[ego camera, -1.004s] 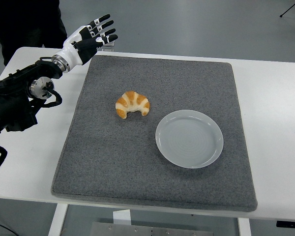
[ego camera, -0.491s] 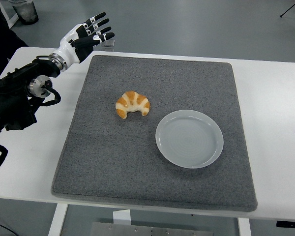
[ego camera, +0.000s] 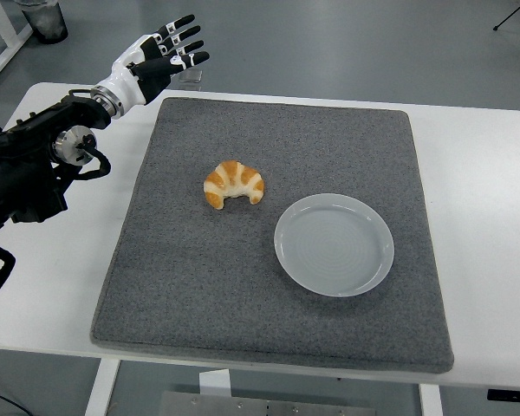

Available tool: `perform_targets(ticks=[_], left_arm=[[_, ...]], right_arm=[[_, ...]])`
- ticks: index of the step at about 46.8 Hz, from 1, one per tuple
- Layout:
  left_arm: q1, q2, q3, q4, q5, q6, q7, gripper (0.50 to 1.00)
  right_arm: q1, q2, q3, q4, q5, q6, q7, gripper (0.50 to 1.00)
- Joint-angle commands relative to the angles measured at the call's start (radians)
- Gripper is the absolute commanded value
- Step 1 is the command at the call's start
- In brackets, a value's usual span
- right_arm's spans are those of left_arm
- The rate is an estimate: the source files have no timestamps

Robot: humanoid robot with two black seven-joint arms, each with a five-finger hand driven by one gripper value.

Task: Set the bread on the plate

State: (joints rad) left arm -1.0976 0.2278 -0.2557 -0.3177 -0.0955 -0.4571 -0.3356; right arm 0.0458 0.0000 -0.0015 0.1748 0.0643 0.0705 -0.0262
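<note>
1. A round white plate (ego camera: 334,244) sits on the grey mat (ego camera: 243,303), toward the mat's right side, and nothing lies on it.
2. The bread (ego camera: 233,183), a curved golden croissant with pale stripes, lies on the mat up and to the left of the plate, close to it but not touching.
3. The mat covers most of the white table (ego camera: 485,217), leaving bare table on both sides.
4. The left hand (ego camera: 160,54) is at the upper left, raised above the far left corner of the mat, well apart from the bread.
5. Its fingers (ego camera: 184,21) are stretched out and spread wide, pointing right; it holds nothing and touches nothing.
6. The black left arm (ego camera: 35,165) runs from the left edge up to that hand.
</note>
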Motion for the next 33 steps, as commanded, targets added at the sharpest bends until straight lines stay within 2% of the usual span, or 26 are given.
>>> perform_targets(ticks=[1,7,17,21,27,33], left_arm=[[-0.021,0.007,0.006,-0.012,0.002,0.001,0.004,0.990],[-0.054,0.019,0.021,-0.035,0.011,0.012,0.009,0.990],[-0.137,0.030,0.153,-0.043,0.016,0.081,0.013,0.988],[-0.168,0.047,0.193,-0.084,0.016,0.103,0.029,0.986],[-0.229,0.154,0.226,-0.265,0.016,0.123,0.081,0.984],[-0.315,0.292,0.300,-0.521,0.020,0.155,0.087,0.984]], right_arm=[[0.000,0.000,0.000,0.000,0.000,0.000,0.000,0.952],[0.000,0.000,0.000,-0.001,0.000,0.000,0.000,0.952],[0.000,0.000,0.002,-0.001,0.000,0.000,0.000,0.952],[0.000,0.000,0.002,-0.001,0.000,0.000,0.000,0.952],[0.000,0.000,0.002,-0.001,0.002,0.000,0.000,0.952],[0.000,0.000,0.002,0.000,0.002,0.000,0.000,0.952]])
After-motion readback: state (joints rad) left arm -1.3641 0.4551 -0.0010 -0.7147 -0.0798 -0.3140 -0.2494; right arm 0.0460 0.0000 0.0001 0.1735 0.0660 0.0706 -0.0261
